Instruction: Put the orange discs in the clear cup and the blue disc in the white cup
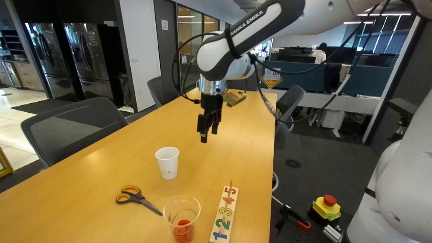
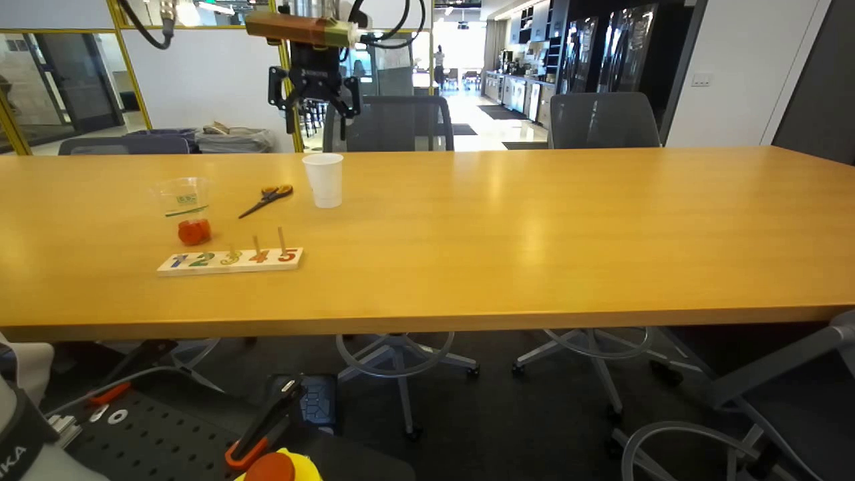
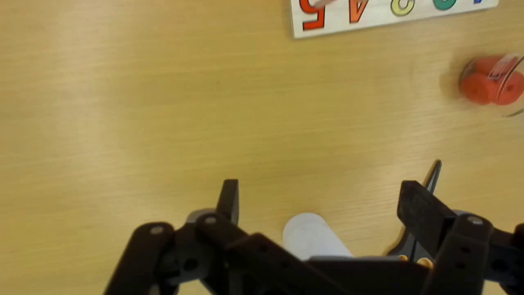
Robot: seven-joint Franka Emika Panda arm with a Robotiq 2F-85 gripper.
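Observation:
My gripper (image 1: 209, 135) hangs high above the table, its jaws wide apart with nothing between them. Below it stands the white cup (image 1: 168, 163), upright in both exterior views; only its side and base edge show in the wrist view as the white cup (image 3: 311, 237), lower down than my fingertips. The clear cup (image 2: 187, 194) stands upright, off to one side. Several orange discs (image 3: 479, 88) rest at its bottom, visible through the wall. No blue disc can be seen in any view; the white cup's floor is hidden.
Scissors with orange-and-black handles (image 1: 131, 195) lie near both cups. A wooden number board with pegs (image 2: 230, 262) sits by the clear cup, close to the table's edge (image 2: 427, 322). Mesh chairs (image 1: 76, 130) surround the table.

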